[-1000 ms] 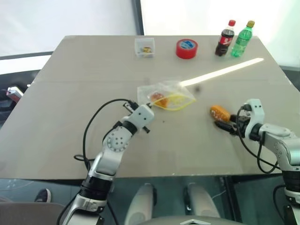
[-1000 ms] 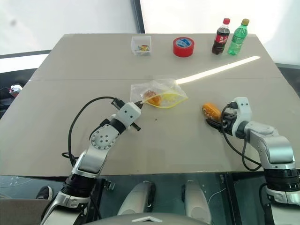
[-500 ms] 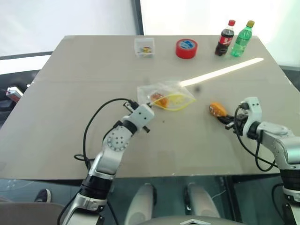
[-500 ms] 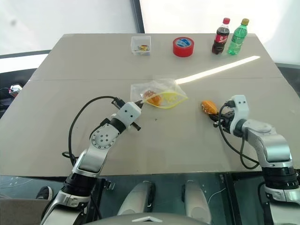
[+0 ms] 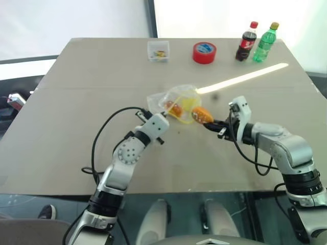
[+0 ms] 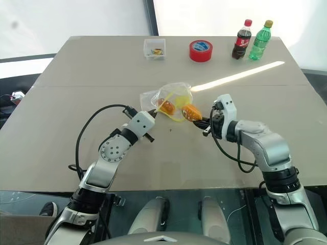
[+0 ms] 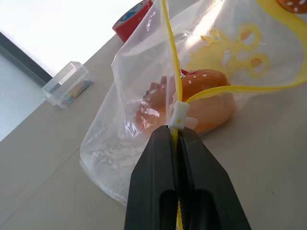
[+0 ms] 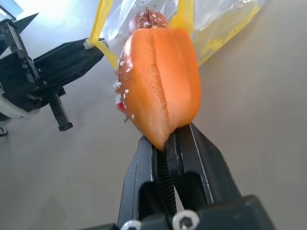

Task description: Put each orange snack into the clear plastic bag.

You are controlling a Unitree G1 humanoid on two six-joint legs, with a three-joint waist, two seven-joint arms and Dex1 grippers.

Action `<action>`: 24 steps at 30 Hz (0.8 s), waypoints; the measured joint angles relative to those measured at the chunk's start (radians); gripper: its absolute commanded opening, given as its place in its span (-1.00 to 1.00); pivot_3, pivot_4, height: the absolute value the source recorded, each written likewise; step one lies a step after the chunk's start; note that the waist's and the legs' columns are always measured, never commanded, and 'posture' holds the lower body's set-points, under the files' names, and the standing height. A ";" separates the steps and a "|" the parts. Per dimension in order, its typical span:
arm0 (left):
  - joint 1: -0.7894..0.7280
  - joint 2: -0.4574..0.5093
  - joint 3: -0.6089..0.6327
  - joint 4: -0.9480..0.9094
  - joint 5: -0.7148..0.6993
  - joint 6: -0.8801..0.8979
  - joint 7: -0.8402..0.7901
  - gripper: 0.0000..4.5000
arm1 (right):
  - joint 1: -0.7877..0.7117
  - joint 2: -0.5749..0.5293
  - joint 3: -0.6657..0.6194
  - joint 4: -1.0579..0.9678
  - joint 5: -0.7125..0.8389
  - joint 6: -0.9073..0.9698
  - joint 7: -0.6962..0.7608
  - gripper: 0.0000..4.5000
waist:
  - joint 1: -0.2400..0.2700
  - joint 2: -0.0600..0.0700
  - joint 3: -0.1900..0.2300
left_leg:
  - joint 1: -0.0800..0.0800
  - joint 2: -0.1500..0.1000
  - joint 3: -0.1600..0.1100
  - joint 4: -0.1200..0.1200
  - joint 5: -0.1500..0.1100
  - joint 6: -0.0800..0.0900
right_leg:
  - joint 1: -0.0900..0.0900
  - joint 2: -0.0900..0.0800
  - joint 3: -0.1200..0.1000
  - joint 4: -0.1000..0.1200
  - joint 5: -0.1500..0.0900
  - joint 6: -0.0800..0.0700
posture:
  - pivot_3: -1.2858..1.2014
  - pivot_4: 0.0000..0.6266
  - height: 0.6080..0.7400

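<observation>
Both arms: silver-grey metal links, round disc-shaped joint housings, white blocks at the wrists; a loose black cable loops out from each forearm. Left gripper (image 7: pixel 176 139): two smooth, glossy black fingers that taper to narrow tips, with a slot sunk into each near the base. Right gripper (image 8: pixel 168 143): black fingers with ribbed, toothed inner faces, rising from a black base with two silver hex-socket screws.

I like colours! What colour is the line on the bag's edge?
Yellow: the clear plastic bag has a yellow seal strip, best in the left wrist view.
</observation>
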 measured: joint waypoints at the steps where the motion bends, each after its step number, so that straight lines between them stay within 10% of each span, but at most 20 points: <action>1: 0.000 0.001 0.000 0.000 0.000 0.000 0.000 -1.00 | -0.001 0.002 -0.002 0.000 0.004 0.003 -0.003 -0.98 | 0.000 0.000 0.000 | 0.000 0.000 0.000 0.000 0.000 0.000 | 0.000 0.000 0.000 0.000 0.000 0.000 | 0.03 -0.52 1.00; 24: 0.001 0.009 0.000 -0.001 0.000 0.000 0.001 -1.00 | -0.133 0.064 0.022 0.156 -0.019 0.050 -0.086 -0.98 | 0.010 0.000 0.000 | 0.000 0.000 0.000 0.000 0.000 0.000 | 0.000 0.000 0.000 0.001 0.000 -0.001 | 0.03 -0.52 1.00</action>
